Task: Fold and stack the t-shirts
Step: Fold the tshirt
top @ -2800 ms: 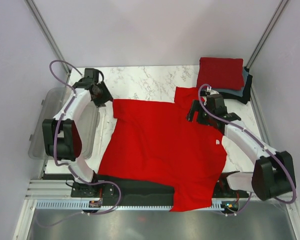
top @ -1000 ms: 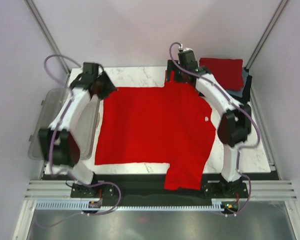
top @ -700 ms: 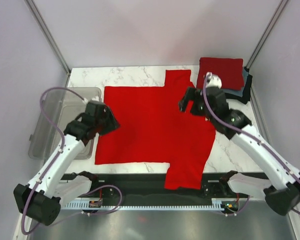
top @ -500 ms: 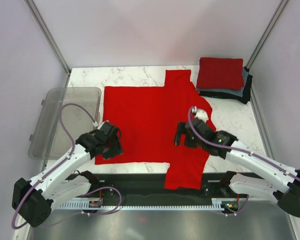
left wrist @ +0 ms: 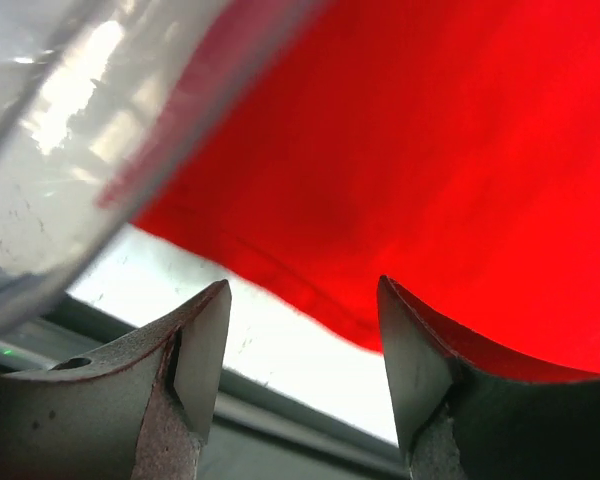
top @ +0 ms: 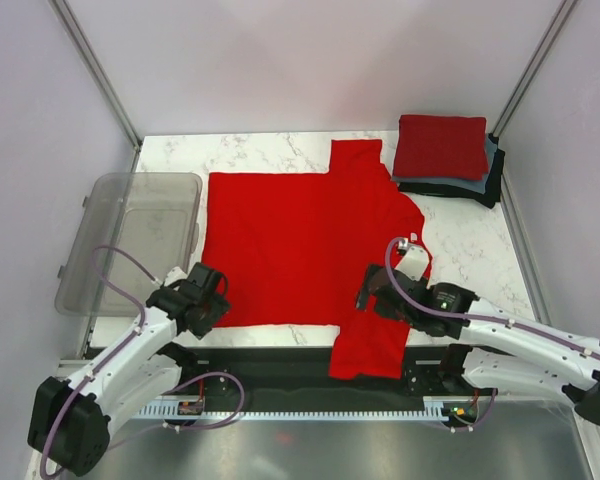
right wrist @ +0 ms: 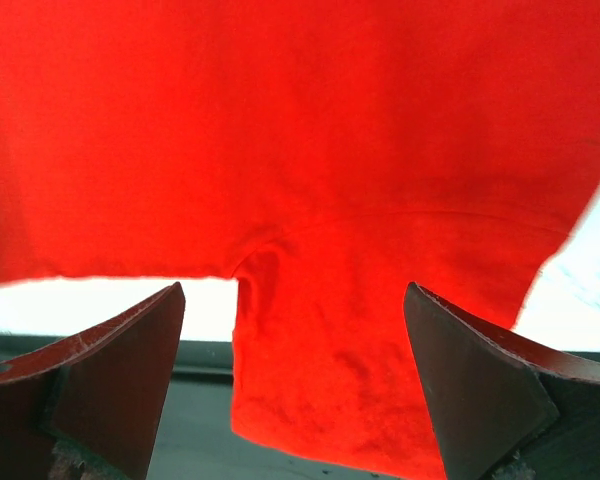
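Hem (left wrist: 280, 278) of red t-shirt (top: 300, 240) below left pincer (left wrist: 302, 300), apart | right pincer (right wrist: 292, 300) apart above overhanging sleeve (top: 368, 350)

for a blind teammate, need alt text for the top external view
A red t-shirt lies spread flat on the marble table, one sleeve reaching past the near edge. The left gripper and right gripper, both open, hover at that edge. A stack of folded shirts sits far right, a clear bin at left.
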Available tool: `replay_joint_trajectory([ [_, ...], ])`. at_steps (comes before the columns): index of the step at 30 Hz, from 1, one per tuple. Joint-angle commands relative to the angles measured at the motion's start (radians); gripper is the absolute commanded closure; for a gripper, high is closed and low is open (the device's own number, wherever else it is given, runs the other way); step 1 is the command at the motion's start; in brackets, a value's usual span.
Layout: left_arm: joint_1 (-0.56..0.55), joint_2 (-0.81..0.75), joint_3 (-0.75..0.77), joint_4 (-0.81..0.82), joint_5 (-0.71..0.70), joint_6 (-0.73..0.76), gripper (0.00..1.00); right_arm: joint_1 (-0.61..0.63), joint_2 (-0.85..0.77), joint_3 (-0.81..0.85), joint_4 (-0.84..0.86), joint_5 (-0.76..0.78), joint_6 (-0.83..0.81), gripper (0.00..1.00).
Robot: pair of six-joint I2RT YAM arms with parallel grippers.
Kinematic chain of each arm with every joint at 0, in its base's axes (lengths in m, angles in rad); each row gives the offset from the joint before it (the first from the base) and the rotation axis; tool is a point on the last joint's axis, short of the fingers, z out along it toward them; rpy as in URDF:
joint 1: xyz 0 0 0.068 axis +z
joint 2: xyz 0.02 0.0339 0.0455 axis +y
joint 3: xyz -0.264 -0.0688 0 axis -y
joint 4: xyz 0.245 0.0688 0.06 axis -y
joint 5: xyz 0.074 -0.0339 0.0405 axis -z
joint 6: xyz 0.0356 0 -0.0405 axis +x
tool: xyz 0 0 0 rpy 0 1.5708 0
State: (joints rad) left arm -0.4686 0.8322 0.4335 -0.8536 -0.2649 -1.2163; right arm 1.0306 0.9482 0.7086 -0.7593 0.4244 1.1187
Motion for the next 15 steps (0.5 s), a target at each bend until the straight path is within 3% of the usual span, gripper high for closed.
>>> replay_joint_trajectory([
  [1, 0.065, 0.001, -0.036, 0.065, -0.048, -0.120, 0.34, 0.003, -0.058, -0.004, -0.109, 0.155, 0.141, 0.02],
  [6, 0.084, 0.016, -0.032, 0.061, -0.088, -0.130, 0.40, 0.002, -0.074, -0.038, -0.144, 0.171, 0.223, 0.02],
  [12, 0.085, 0.136, 0.019, 0.062, -0.079, -0.111, 0.46, 0.002, 0.039, -0.093, -0.016, 0.041, 0.190, 0.02],
  [15, 0.042, 0.139, 0.019, 0.059, -0.048, -0.109, 0.42, 0.003, 0.087, -0.083, 0.003, 0.028, 0.178, 0.02],
])
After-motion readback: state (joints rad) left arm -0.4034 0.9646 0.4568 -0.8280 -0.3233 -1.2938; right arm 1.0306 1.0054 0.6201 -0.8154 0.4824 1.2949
